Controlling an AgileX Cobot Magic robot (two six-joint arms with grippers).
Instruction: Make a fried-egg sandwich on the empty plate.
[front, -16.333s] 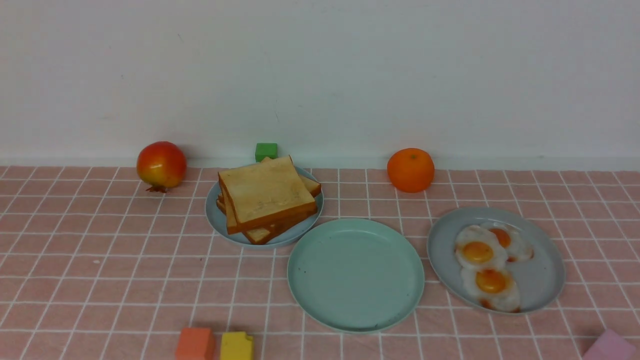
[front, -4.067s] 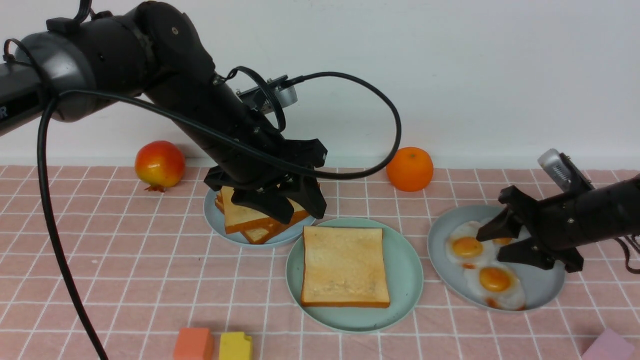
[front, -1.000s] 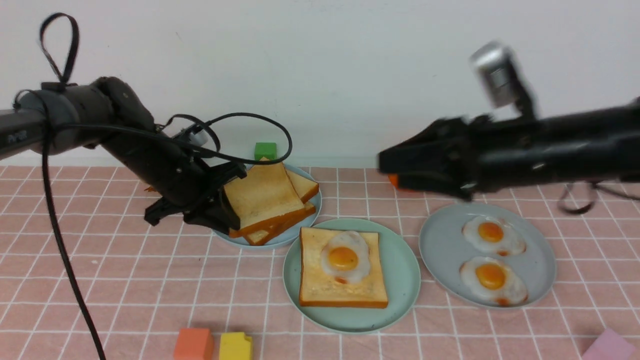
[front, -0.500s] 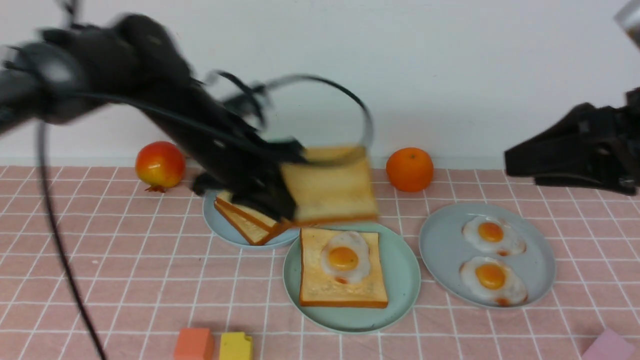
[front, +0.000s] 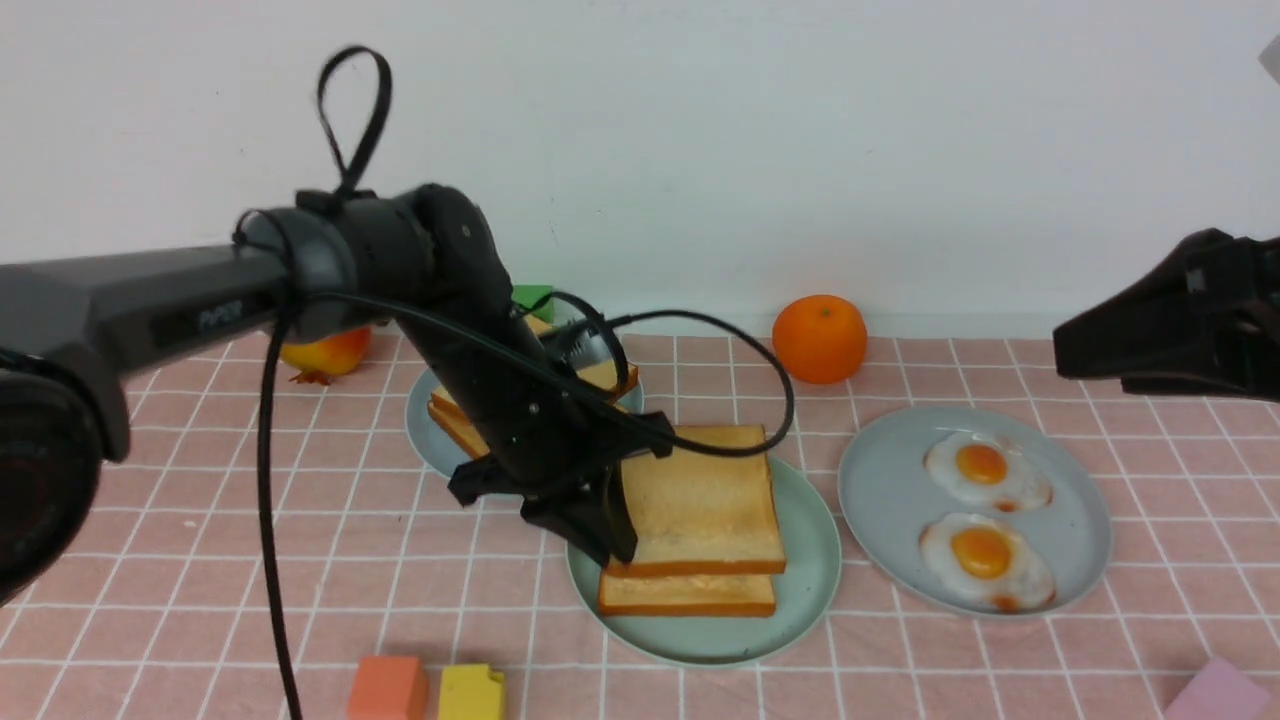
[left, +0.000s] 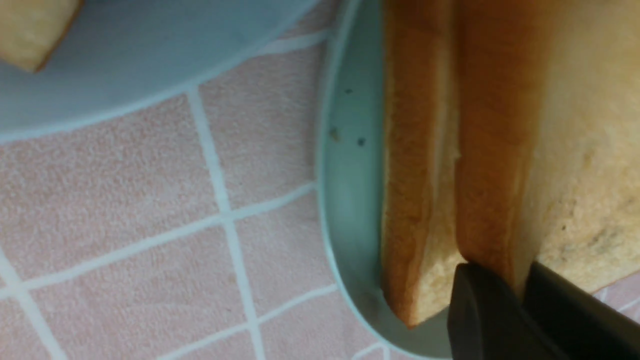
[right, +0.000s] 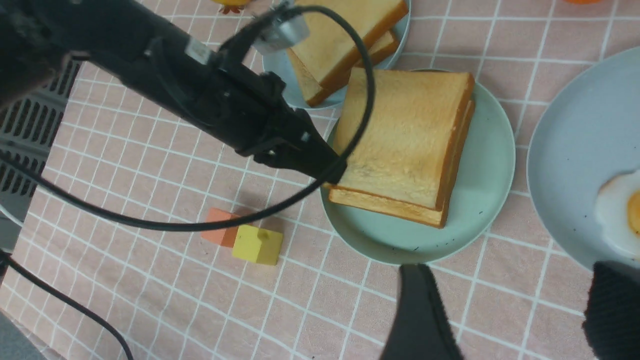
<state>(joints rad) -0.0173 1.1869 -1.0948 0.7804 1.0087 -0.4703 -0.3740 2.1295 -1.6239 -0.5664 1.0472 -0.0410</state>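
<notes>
On the mint-green empty plate (front: 812, 560) lie two square toast slices, one over the other. My left gripper (front: 612, 522) is shut on the left edge of the top slice (front: 700, 495), which rests over the bottom slice (front: 690, 596). The fried egg between them is hidden. In the left wrist view the fingers (left: 480, 310) pinch the top slice (left: 575, 150) beside the bottom slice (left: 415, 175) and the plate (left: 350, 200). My right gripper (front: 1070, 355) hangs open at the right edge, above the table. Its wrist view shows the stack (right: 405, 135) and plate (right: 480, 200) from above.
A grey-blue plate (front: 425, 425) behind the left arm holds more toast (front: 465, 422). Another grey-blue plate (front: 880, 500) on the right holds two fried eggs (front: 985, 470). An orange (front: 820, 338), a red fruit (front: 320, 355), and green (front: 535, 295), orange (front: 388, 688), yellow (front: 473, 692) and pink (front: 1220, 695) blocks stand around.
My left gripper lifted a toast slice off the toast plate, swung it right and lowered it over the egg-topped slice, covering the egg. The right arm drew back to the right.
</notes>
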